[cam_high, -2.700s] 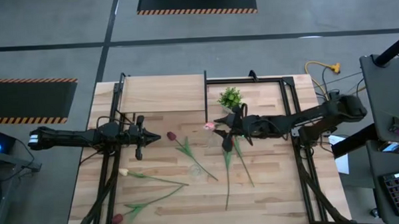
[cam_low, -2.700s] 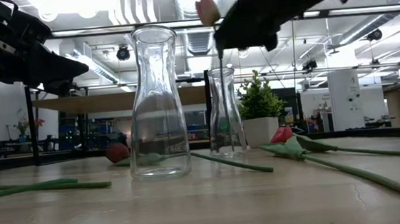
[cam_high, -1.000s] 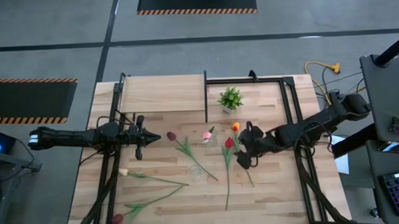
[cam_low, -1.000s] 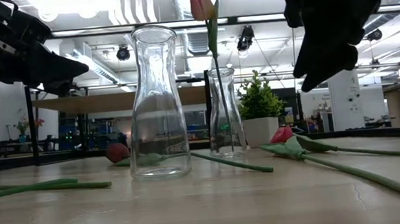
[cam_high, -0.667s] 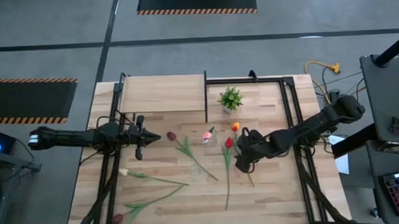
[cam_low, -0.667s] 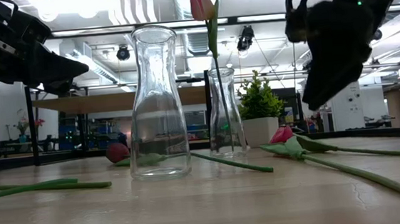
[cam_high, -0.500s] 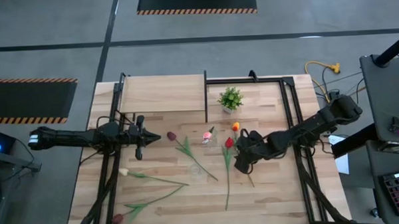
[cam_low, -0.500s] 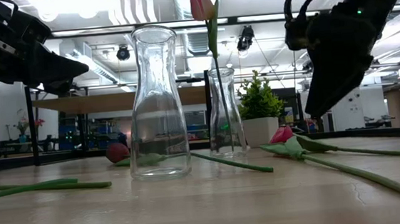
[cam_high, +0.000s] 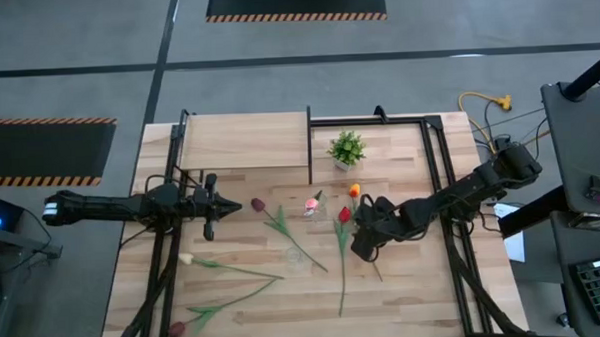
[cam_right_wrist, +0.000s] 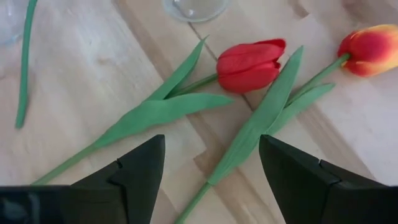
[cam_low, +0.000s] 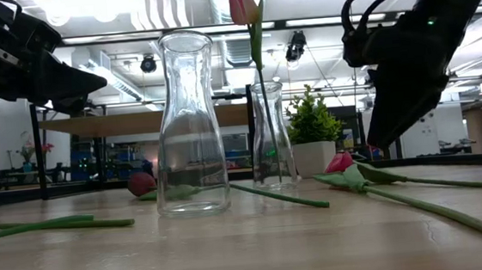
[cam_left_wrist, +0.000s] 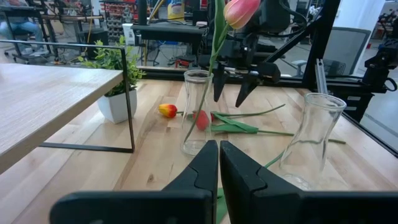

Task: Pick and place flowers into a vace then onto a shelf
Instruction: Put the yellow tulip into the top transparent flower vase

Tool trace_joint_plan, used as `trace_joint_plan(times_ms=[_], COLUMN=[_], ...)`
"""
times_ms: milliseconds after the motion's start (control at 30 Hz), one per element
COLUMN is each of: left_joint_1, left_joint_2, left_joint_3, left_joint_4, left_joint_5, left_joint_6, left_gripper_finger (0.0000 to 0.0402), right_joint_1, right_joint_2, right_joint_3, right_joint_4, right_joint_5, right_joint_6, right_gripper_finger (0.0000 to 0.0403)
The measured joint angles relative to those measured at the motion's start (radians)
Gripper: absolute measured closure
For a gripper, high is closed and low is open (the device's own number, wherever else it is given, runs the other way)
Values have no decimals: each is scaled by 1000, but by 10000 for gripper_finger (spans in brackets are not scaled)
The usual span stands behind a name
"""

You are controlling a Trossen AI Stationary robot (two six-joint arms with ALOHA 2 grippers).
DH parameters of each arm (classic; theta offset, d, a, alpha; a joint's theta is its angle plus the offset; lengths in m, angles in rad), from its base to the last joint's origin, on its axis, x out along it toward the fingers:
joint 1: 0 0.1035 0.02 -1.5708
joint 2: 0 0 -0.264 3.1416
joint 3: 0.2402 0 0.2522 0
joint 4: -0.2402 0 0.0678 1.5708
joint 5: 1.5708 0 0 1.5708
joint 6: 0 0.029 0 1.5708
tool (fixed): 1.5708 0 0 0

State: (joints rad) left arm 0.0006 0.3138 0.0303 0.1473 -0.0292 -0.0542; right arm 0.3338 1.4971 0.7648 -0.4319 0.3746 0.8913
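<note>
A pink tulip (cam_high: 310, 202) stands in the far glass vase (cam_low: 272, 137), stem inside, head above the rim (cam_low: 243, 5). A second vase (cam_low: 188, 122) stands empty nearer the front. A red tulip (cam_right_wrist: 250, 64) and an orange-yellow tulip (cam_right_wrist: 371, 48) lie on the table. My right gripper (cam_right_wrist: 211, 168) is open and hovers just above their stems and leaves (cam_high: 358, 242), touching nothing. A dark red tulip (cam_high: 258, 205), a cream tulip (cam_high: 186, 260) and another dark red one (cam_high: 176, 329) lie at the left. My left gripper (cam_high: 233, 204) is shut and empty.
The light-wood shelf (cam_high: 244, 140) stands at the far left on its black frame. A small potted plant (cam_high: 346, 147) sits right of it. Green stems (cam_high: 342, 272) stretch toward the near edge. Black rails (cam_high: 450, 213) run along both table sides.
My right gripper has moved away from the vase toward the table's near edge and a little right, going down over the red tulip's stem, fingers still open. The pink tulip stays standing in the far vase.
</note>
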Motion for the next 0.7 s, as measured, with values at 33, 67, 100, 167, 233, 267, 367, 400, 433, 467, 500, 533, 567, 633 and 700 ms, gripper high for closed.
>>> trace_joint_plan(times_ms=[33,67,100,167,233,267,367,400,433,467,500,533,567,633,700], left_joint_1=[0,0,0,0,0,0,0,0,0,0,0,0,0,0,0], left_joint_2=[0,0,0,0,0,0,0,0,0,0,0,0,0,0,0], left_joint_3=[0,0,0,0,0,0,0,0,0,0,0,0,0,0,0], left_joint_4=[0,0,0,0,0,0,0,0,0,0,0,0,0,0,0], left_joint_5=[0,0,0,0,0,0,0,0,0,0,0,0,0,0,0], left_joint_6=[0,0,0,0,0,0,0,0,0,0,0,0,0,0,0], left_gripper_finger=[402,402,402,402,402,402,402,402,402,402,402,402,402,402,402], right_joint_1=[0,0,0,0,0,-1,-1,-1,-1,-1,-3,-4,-5,-6,-9], right_joint_2=[0,3,6,17,35,47,85,100,115,131,144,157,168,186,200], right_joint_3=[0,0,0,0,0,0,0,0,0,0,0,0,3,5,6], right_joint_4=[0,0,-1,-8,-7,-7,-6,-6,-7,-7,-7,-6,-4,-2,-1], right_joint_5=[9,22,38,65,73,73,73,73,73,73,73,73,74,79,80], right_joint_6=[0,0,0,0,0,0,0,0,3,4,5,7,7,9,10], right_gripper_finger=[152,152,153,154,154,154,154,154,154,155,156,158,159,163,166])
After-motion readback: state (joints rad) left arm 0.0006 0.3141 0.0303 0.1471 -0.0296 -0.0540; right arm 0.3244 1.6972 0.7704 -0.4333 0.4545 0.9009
